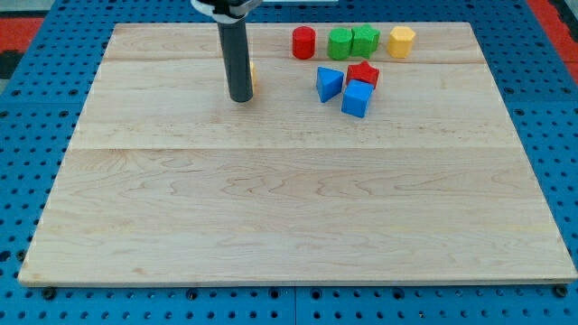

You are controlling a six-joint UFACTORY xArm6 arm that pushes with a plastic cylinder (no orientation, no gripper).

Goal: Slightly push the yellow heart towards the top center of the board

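Note:
The yellow heart (254,78) is almost wholly hidden behind my rod; only a thin yellow-orange sliver shows at the rod's right side, near the view's top, left of centre. My tip (240,97) rests on the board just in front of and slightly left of that sliver, seemingly touching it.
A group of blocks lies at the view's top right: a red cylinder (303,42), two green blocks (340,42) (365,40), a yellow hexagon (402,41), a blue triangular block (329,83), a red block (363,74) and a blue cube (357,98). The wooden board (289,208) sits on a blue pegboard.

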